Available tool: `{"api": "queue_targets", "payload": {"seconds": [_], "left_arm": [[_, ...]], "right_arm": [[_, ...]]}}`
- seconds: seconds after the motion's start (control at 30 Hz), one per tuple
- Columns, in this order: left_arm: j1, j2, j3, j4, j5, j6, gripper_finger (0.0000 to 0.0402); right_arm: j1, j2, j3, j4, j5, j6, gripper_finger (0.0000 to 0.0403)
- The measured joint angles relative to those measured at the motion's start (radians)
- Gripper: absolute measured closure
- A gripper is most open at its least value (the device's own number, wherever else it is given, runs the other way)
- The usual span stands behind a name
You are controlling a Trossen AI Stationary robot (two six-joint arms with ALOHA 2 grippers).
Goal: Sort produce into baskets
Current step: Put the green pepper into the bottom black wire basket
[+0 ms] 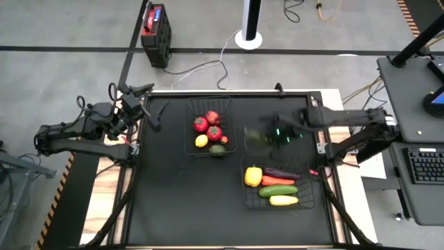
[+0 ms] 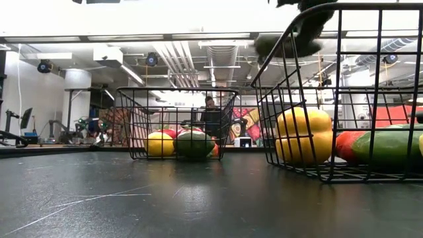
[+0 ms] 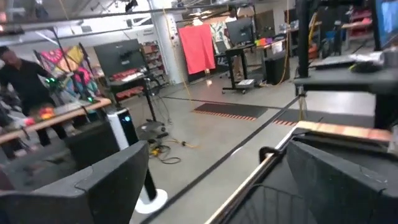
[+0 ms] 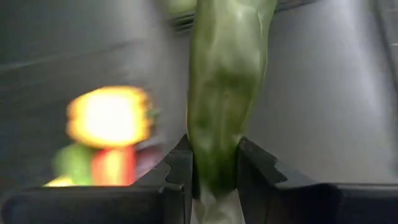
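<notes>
Black mat (image 1: 173, 201), no legible writing.

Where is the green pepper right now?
The green pepper is clamped in the right pincer, up in the air between the two baskets.

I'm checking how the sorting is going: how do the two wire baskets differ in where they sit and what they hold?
The farther basket sits nearer the table's middle and left arm; the nearer basket sits toward the right arm. The farther basket holds rounder pieces: red ones, a yellow one, a dark green one. The nearer basket holds a yellow pepper and long pieces: purple, orange, green, pale yellow. Both are black wire grids, upright on the mat.
</notes>
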Motion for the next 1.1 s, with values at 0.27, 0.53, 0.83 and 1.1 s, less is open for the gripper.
{"api": "queue_targets", "payload": {"seconds": [0.27, 0.53, 0.83, 1.1], "left_arm": [[0.0, 0.02, 0.0, -0.008, 0.157, -0.151, 0.0039], [-0.005, 0.063, 0.0, -0.009, 0.33, -0.308, 0.0039], [-0.036, 0.136, 0.0, -0.009, 0.331, -0.341, 0.0039], [-0.036, 0.186, 0.0, -0.002, 0.294, -0.315, 0.0039]], "right_arm": [[0.317, -0.002, -0.069, -0.075, -0.211, 0.067, 0.0325], [0.444, -0.001, -0.273, 0.011, -0.217, 0.204, 0.0326], [0.452, -0.001, -0.415, 0.16, -0.178, 0.253, 0.0326], [0.452, 0.0, -0.426, 0.165, -0.09, 0.247, 0.0309]]}}
